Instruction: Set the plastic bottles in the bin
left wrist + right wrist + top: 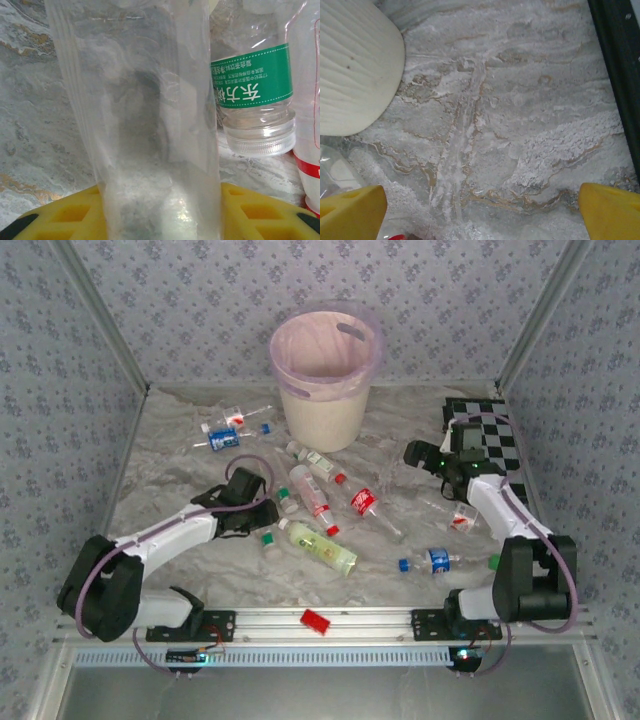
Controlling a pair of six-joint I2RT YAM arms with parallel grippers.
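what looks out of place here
A small red block sits on the metal rail between the arm bases, off the table surface and apart from the scattered plastic bottles. The bin stands upright.

Robot lab test booth.
Patterned walls [300, 280] are enclosing a marble-print tabletop [165, 475]; an aluminium rail [380, 618] is edging it, a chequered board [495, 435] lying in the corner.
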